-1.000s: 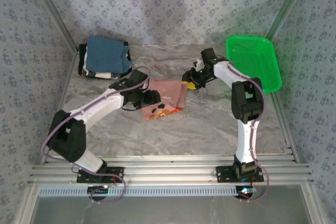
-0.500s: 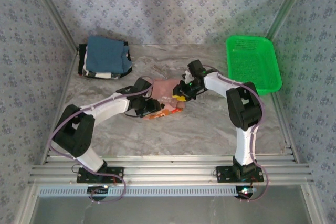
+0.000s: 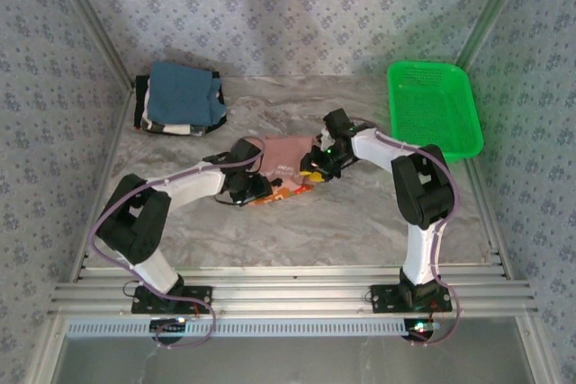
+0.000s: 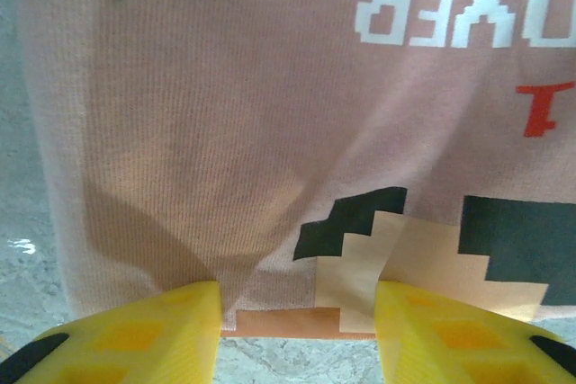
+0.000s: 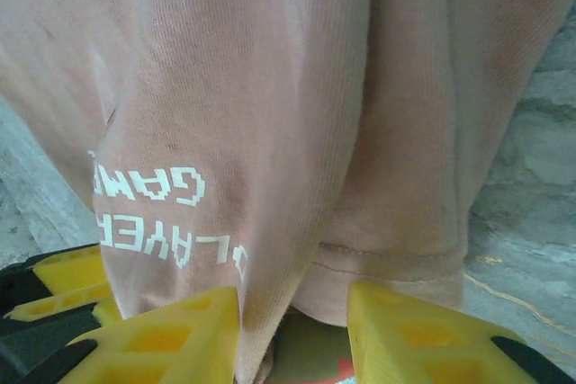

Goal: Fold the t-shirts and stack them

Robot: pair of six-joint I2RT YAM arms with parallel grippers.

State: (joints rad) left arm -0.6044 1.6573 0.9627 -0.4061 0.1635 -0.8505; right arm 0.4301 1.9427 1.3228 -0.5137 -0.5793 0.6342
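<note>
One pink shirt [image 3: 286, 157] lies part-folded mid-way across the table [image 3: 360, 218], long axis left to right, well apart from the stack [image 3: 183, 96] at far left. At its near hem the left gripper [image 4: 297, 317] straddles the cloth. At its right edge the right gripper [image 5: 292, 330] does likewise, both with jaws part open.

The right gripper [image 5: 292, 323] has its yellow jaws apart around the hem of the folded pink shirt [image 5: 270, 87] with white lettering, on the grey table [image 5: 533, 146].
</note>
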